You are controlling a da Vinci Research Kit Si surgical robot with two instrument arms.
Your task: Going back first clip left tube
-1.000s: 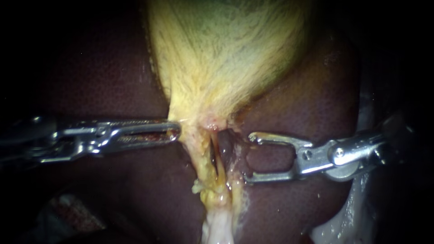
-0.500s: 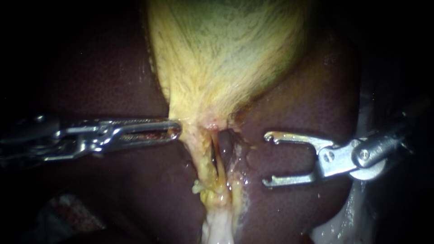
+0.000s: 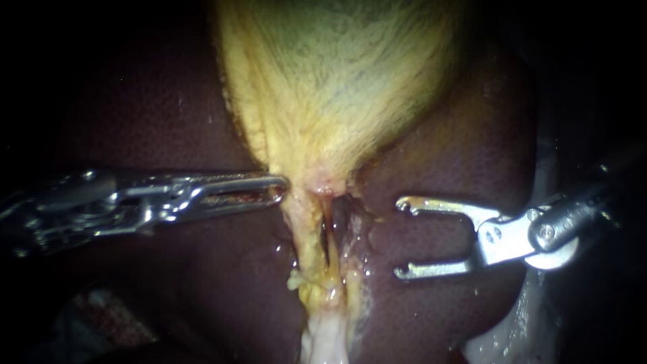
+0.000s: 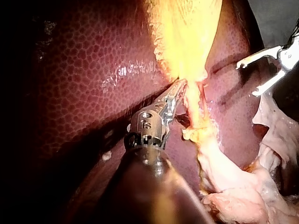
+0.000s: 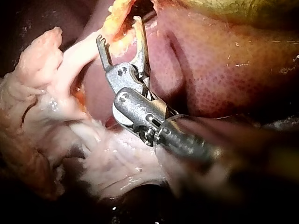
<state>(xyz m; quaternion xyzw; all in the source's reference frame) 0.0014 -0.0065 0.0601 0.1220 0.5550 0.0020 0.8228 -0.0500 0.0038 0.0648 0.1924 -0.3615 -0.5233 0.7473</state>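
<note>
The yellow gallbladder [image 3: 337, 87] narrows to a neck above two thin tubes, the left tube [image 3: 309, 236] and the right tube [image 3: 334, 251], with a dark slit between them. My left instrument [image 3: 280, 189] lies level, its long jaws shut on the left edge of the gallbladder's neck; the left wrist view shows the same hold [image 4: 178, 89]. My right instrument [image 3: 402, 237] hovers to the right of the tubes, apart from them, jaws wide open and empty [image 5: 117, 29]. I can make out no clip on either tube.
Dark red liver [image 3: 458, 155] surrounds the gallbladder on both sides. Pale fatty tissue [image 3: 323, 337] hangs below the tubes and spreads under my right instrument [image 5: 70, 121]. A whitish strip [image 3: 526, 317] runs along the liver's right edge.
My right instrument has drawn back to the right, away from the tubes, jaws still open. My left instrument has shifted right, carrying the gallbladder's neck with it.
</note>
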